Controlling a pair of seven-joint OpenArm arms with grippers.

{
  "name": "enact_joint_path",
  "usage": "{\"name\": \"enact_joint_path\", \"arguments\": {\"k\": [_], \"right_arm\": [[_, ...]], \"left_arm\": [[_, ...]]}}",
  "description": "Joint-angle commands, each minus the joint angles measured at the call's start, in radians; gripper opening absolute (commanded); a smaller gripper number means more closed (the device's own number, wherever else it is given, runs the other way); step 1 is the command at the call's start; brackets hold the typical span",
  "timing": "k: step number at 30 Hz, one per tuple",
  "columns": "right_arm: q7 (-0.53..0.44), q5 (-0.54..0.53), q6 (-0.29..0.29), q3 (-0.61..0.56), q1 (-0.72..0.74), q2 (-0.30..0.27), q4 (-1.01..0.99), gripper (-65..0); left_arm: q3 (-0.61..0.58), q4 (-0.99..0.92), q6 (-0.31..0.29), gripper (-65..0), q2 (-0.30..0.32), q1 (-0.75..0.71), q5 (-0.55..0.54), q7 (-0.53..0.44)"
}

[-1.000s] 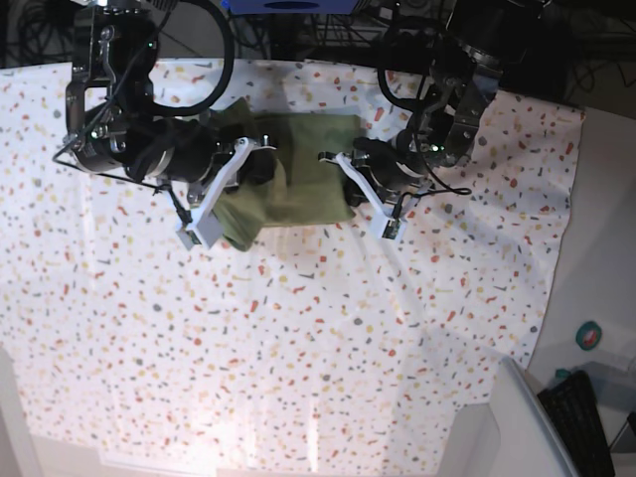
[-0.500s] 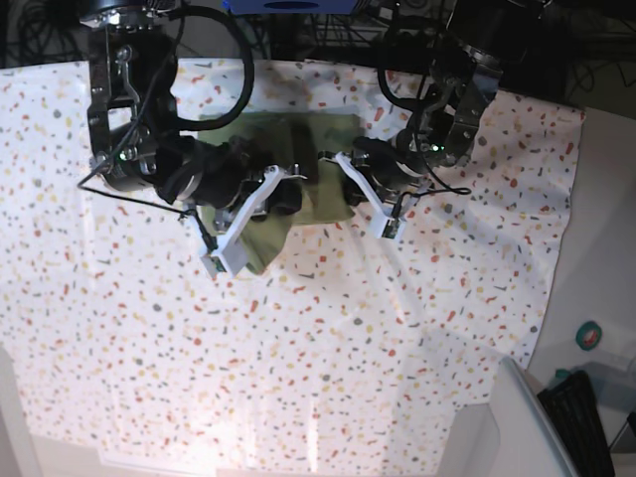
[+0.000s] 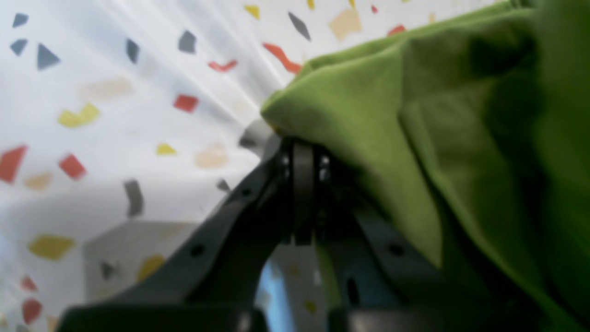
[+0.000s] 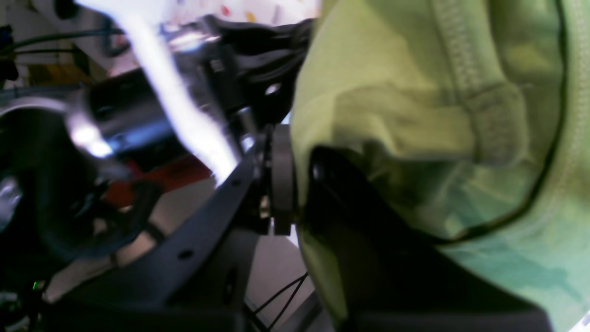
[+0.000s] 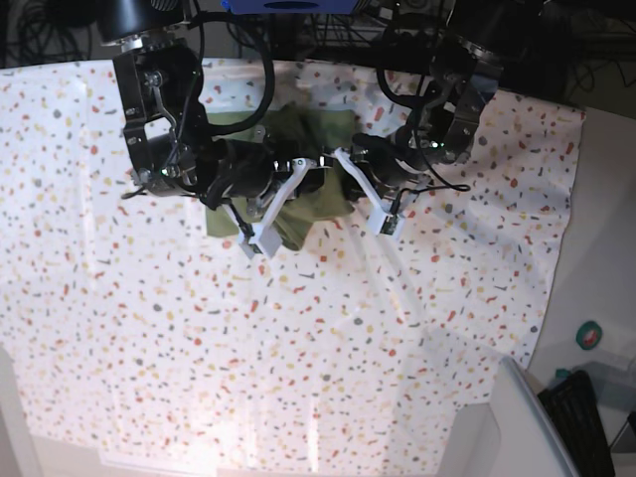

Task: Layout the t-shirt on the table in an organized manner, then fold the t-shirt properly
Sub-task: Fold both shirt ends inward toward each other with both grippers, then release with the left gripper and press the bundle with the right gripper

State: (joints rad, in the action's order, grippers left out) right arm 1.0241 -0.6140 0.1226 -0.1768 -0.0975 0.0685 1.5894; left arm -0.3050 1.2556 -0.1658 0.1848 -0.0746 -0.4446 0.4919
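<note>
Both claws clamped on the olive t-shirt: left claw pinching an edge, right claw pinching bunched cloth. Right claw's cloth best brought over toward the still left claw, low over the tabletop, then laid down.

Far centre is crowded: both arms meet over the bunched shirt, right gripper and left gripper almost touching. Near half of the counter is open, also far left.

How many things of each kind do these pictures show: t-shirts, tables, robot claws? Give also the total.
t-shirt: 1
table: 1
claws: 2, the left claw and the right claw, each shut on the t-shirt
Total: 4
</note>
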Motion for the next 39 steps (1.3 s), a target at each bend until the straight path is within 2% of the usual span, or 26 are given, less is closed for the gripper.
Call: {"name": "enact_joint_path", "arguments": {"k": [1,6,10,14,17,20,22,25,31,34,39], "right_arm": [[-0.026,-0.019,0.005,-0.002,0.015,0.004,0.002,-65.0],[-0.037,-0.019,0.005,-0.002,0.015,0.000,-0.031,-65.0],[-0.037,-0.019,0.005,0.000,0.023,0.000,-0.047,-65.0],[-0.031,-0.019,0.005,0.001,0.031,-0.002,-0.050,-65.0],[-0.024,-0.019,0.005,0.001,0.038,-0.002,-0.060,-65.0],[0.006,-0.020,-0.057,0.004,0.046,-0.002,-0.070,-65.0],[0.017,-0.020,-0.082,0.000,0.048,-0.002,-0.065,-65.0],[0.029,-0.022,-0.087,0.000,0.051,-0.002,-0.065,-65.0],[0.097,-0.022,-0.087,0.006,0.064,-0.002,-0.051,-65.0],[0.100,-0.022,-0.087,0.000,0.063,-0.003,-0.039,-65.0],[0.155,-0.022,-0.087,0.000,0.066,-0.003,-0.036,-65.0]], "left_arm": [[-0.007,0.009,-0.013,-65.0,0.014,-0.018,0.002,0.063],[-0.006,0.029,-0.011,-65.0,0.025,-0.031,0.000,0.064],[0.017,0.054,-0.005,-65.0,0.065,-0.035,-0.003,0.064],[0.185,0.167,0.005,-65.0,0.083,-0.121,-0.001,0.075],[0.329,0.256,0.002,-65.0,0.111,-0.161,-0.001,0.189],[0.481,0.321,-0.001,-65.0,0.121,-0.212,-0.001,0.251],[0.565,0.344,-0.031,-65.0,0.134,-0.248,-0.001,0.256],[0.674,0.349,-0.122,-65.0,0.149,-0.293,-0.001,0.256],[0.873,0.269,-0.214,-65.0,0.149,-0.313,0.007,0.256],[0.916,0.233,-0.237,-65.0,0.150,-0.310,0.007,0.256],[0.921,0.221,-0.237,-65.0,0.150,-0.308,0.008,0.256]]}}
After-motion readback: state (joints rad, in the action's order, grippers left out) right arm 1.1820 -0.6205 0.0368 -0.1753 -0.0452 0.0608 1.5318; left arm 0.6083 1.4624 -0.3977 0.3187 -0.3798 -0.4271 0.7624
